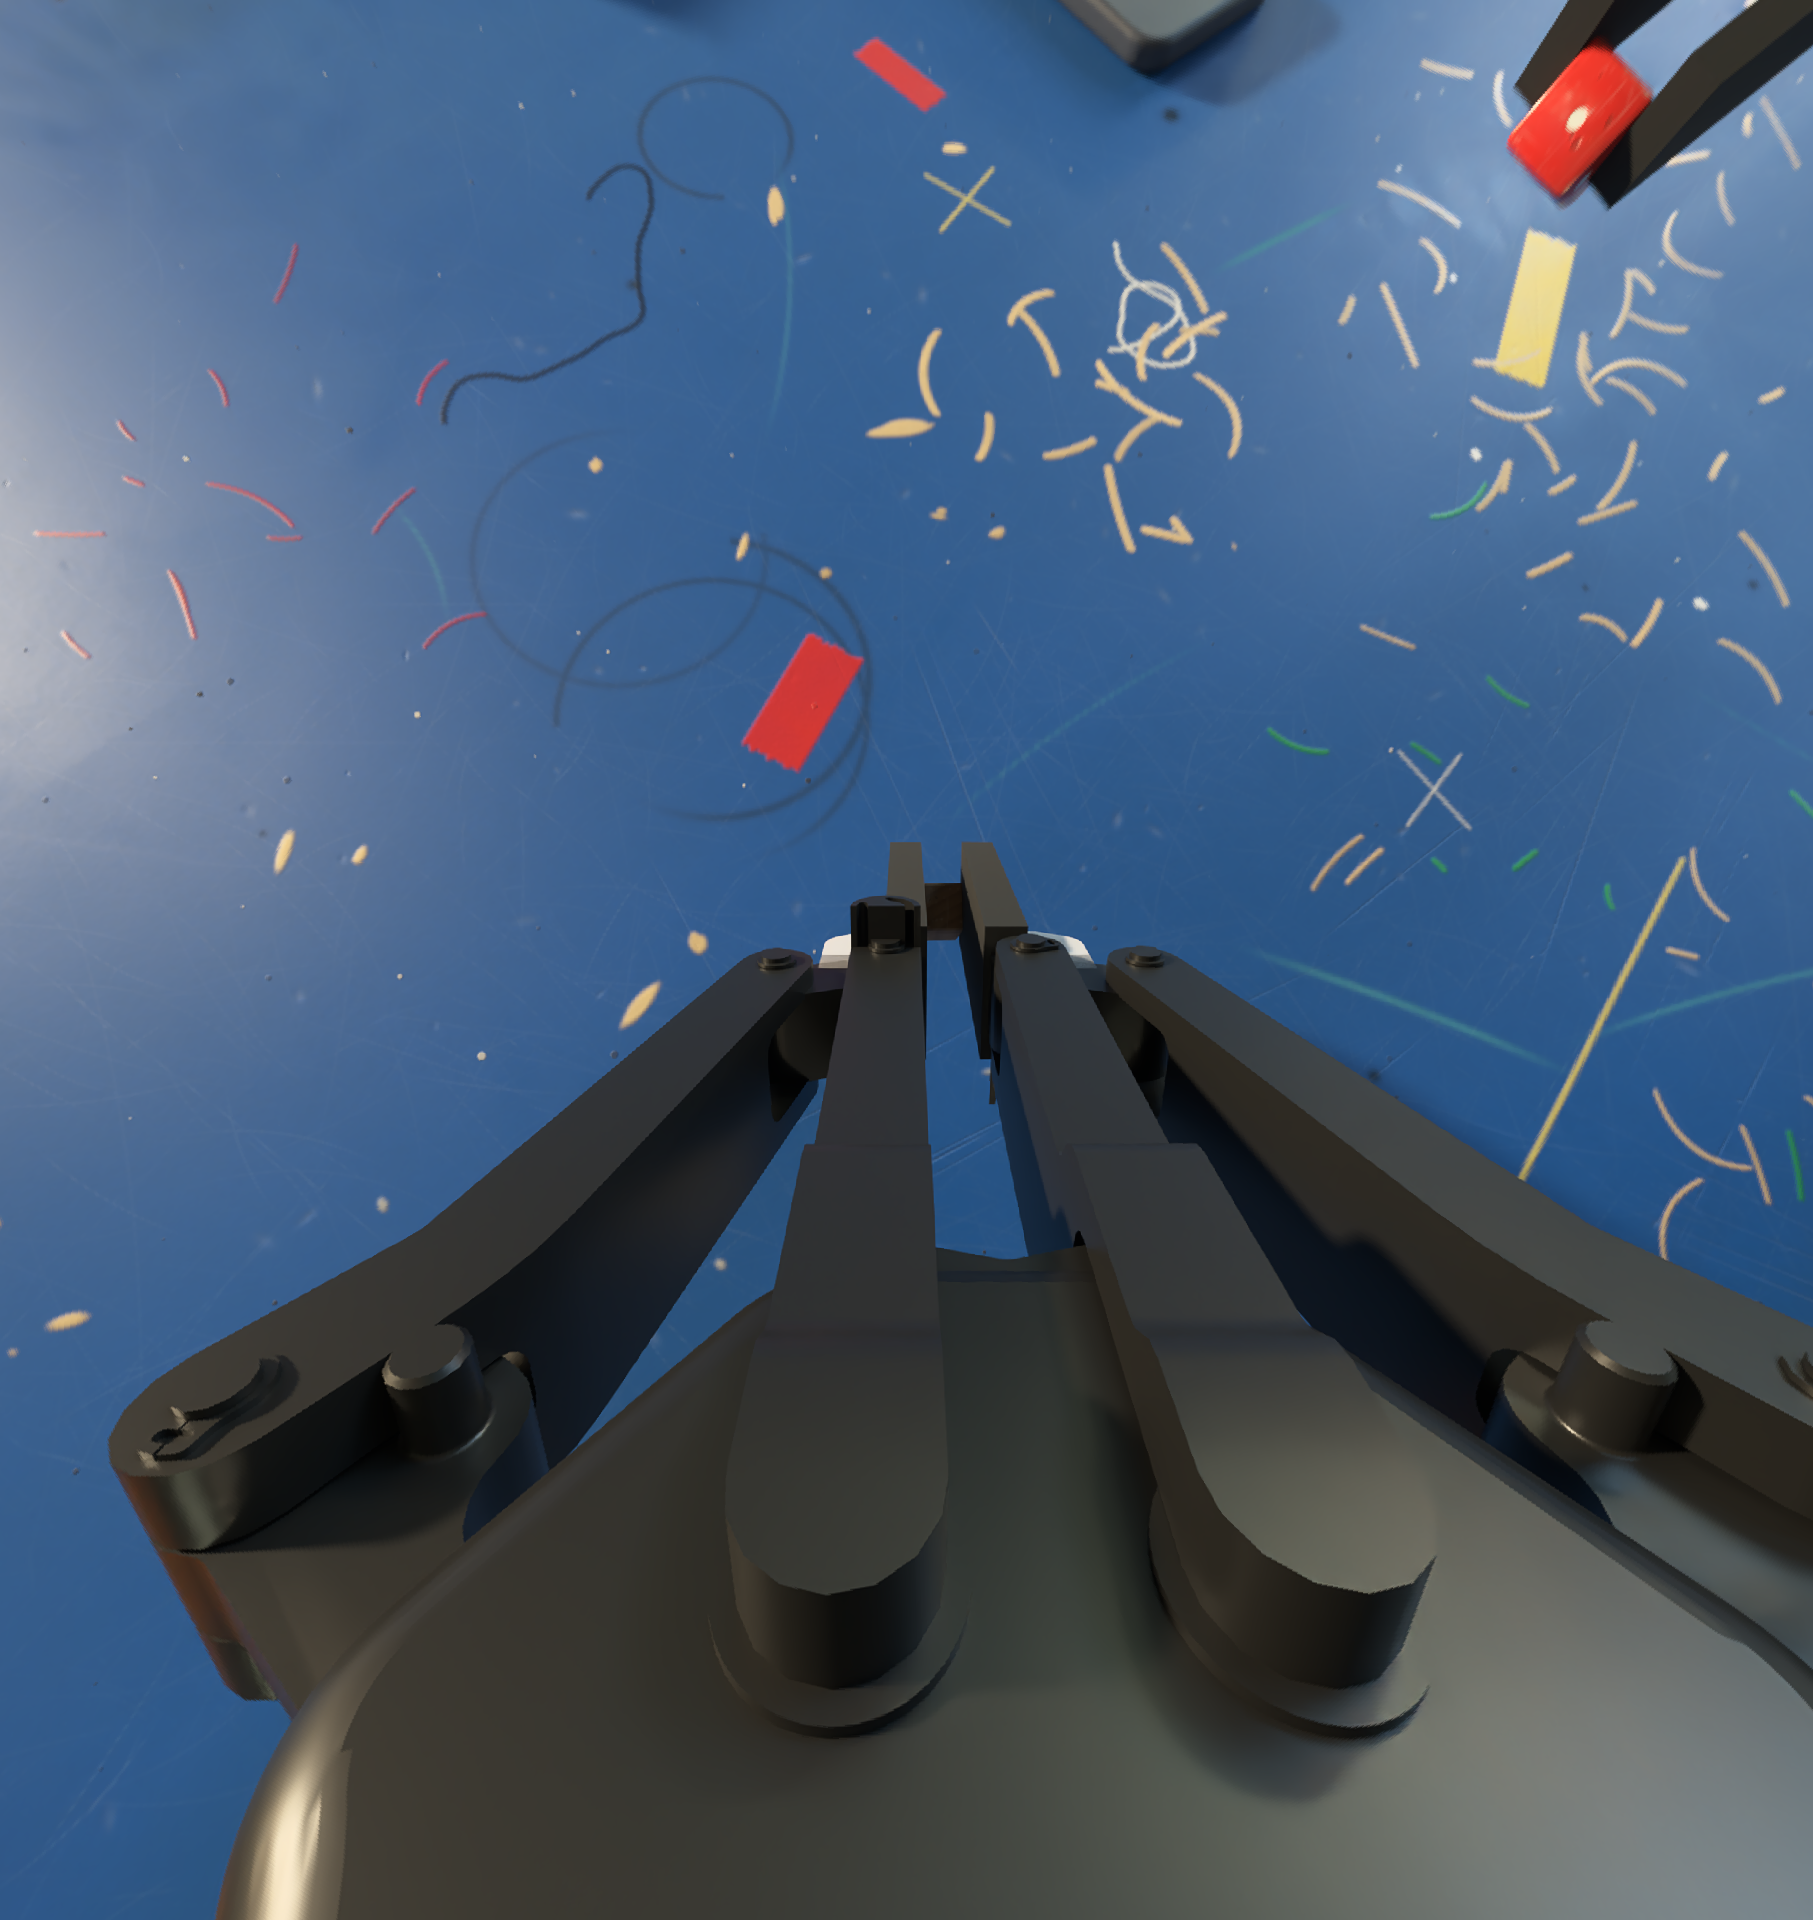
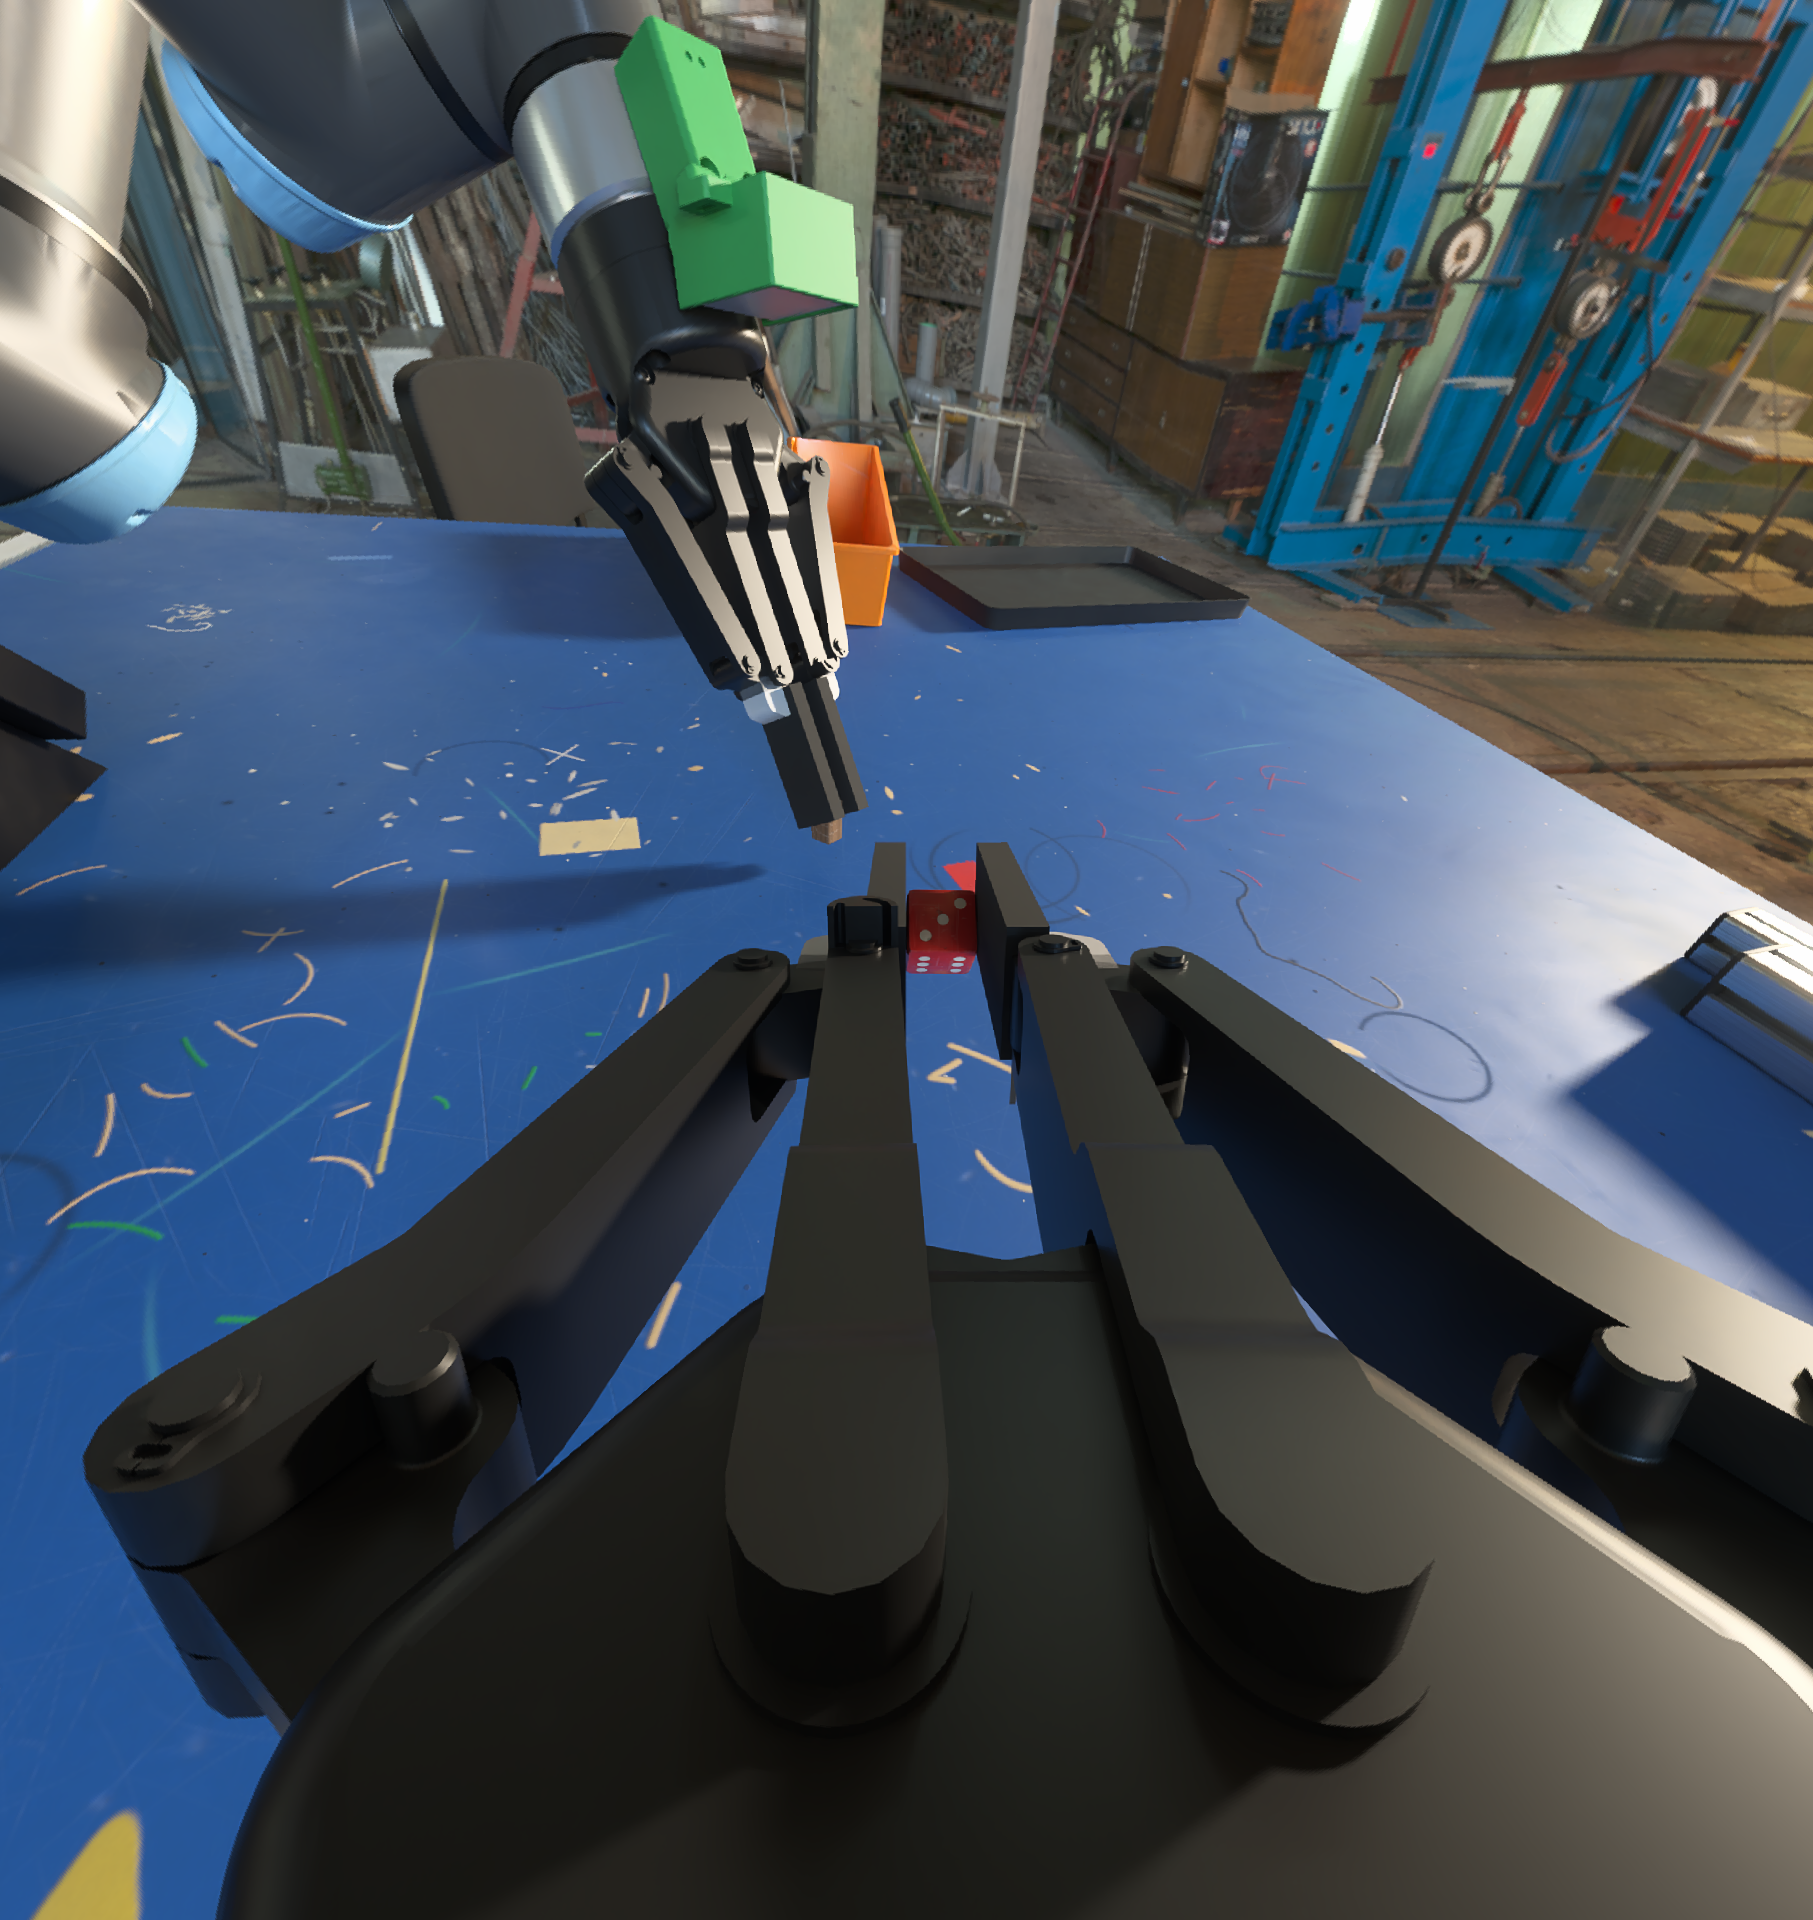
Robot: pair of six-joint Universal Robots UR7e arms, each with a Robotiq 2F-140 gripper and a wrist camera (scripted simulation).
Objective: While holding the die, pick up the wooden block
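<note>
Gripping a small wooden block [image 1: 943, 910] at frame centre, left hand [image 1: 943, 883] is nearly closed above the blue bench [image 1: 258, 935]; block seeming light, rigid, held by opposite flat faces. Right hand [image 2: 940, 883] is pinching the red die [image 2: 940, 932].

The bench [image 1: 1089, 727] has a smooth blue top with a soft sheen, scuffed with fine scratches and chalky marks. The right gripper [image 2: 941, 883] is dark, satin-finished metal. The die [image 2: 940, 932] is glossy red plastic. The block [image 2: 827, 831] looks like matt brown wood. A matt black tray [image 2: 1068, 592] and an orange plastic bin [image 2: 860, 540] sit behind.
</note>
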